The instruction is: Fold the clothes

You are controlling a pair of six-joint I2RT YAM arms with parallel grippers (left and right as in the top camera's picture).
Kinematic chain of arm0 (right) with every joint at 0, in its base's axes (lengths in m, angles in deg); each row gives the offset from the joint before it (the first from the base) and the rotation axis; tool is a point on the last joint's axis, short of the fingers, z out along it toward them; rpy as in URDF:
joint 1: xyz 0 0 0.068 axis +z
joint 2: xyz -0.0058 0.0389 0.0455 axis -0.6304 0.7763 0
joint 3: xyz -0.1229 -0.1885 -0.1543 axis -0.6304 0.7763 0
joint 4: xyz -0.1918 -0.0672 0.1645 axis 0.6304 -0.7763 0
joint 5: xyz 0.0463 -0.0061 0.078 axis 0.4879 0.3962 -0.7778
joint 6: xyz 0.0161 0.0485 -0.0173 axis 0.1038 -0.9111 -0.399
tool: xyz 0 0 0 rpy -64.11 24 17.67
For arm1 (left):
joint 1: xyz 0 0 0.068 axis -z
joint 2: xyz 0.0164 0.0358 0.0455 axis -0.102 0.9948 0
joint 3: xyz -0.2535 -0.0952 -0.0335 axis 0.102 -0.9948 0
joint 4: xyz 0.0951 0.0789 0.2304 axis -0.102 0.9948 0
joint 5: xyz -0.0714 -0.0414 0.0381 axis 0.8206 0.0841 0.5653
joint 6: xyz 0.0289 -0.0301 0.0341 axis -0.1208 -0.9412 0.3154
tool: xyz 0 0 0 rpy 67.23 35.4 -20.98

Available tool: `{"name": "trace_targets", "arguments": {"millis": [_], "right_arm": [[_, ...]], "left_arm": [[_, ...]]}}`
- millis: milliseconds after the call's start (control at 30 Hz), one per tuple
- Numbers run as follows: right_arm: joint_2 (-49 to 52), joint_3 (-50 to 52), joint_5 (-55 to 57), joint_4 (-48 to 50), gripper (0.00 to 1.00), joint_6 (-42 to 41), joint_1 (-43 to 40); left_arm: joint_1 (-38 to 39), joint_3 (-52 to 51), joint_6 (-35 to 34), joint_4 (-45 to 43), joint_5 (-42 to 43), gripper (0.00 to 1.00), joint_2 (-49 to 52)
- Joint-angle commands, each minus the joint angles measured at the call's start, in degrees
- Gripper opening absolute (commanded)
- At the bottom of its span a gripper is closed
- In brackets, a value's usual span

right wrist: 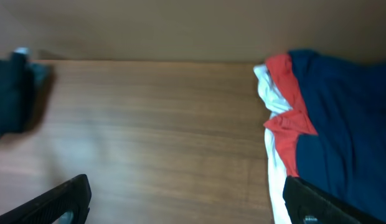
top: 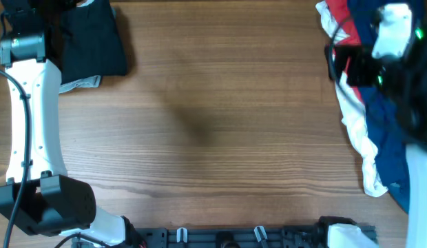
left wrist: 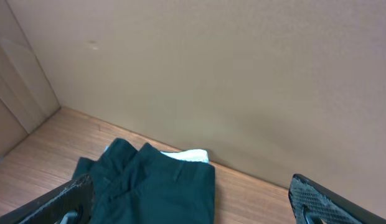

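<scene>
The wooden bench (top: 213,124) takes up most of the overhead view; its middle shows only bare grain. Along its right edge, from the far right corner down toward the near edge, lies the heap of clothes (top: 379,131): navy cloth on top, red beneath it at the far end, and rumpled white cloth trailing along the inner side; none of it is folded. My left arm (top: 34,117) reaches along the left edge from the near left corner to the far left corner; my right arm (top: 396,41) hangs over the heap near the far right corner. In the far left corner sits the folded dark garment (top: 96,41), flat and squared; from the left wrist it lies just below and ahead of me, close to the wall (left wrist: 243,81). My left gripper (left wrist: 196,205) is spread wide with nothing between its fingers (left wrist: 68,202). My right gripper (right wrist: 193,202) is likewise spread and holds nothing; the red and navy edge of the heap lies ahead of its right finger. A strip of white fabric (top: 79,84) pokes out at the near side of the dark garment.
</scene>
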Motion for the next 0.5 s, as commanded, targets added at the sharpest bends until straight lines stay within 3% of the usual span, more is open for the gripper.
{"name": "trace_targets", "arguments": {"millis": [0, 133, 467], "right_arm": [[-7.3, -1.2, 0.1, -4.9, 1.00, 1.2, 0.7], [-12.3, -1.2, 0.1, -13.9, 0.99, 1.2, 0.7], [-12.5, -0.8, 0.8, -18.5, 1.00, 1.4, 0.9]], "left_arm": [[-0.1, 0.2, 0.5, 0.0, 1.2, 1.00, -0.7], [-0.1, 0.2, 0.5, 0.1, 1.2, 1.00, -0.7], [-0.1, 0.2, 0.5, 0.1, 1.2, 1.00, -0.7]]}}
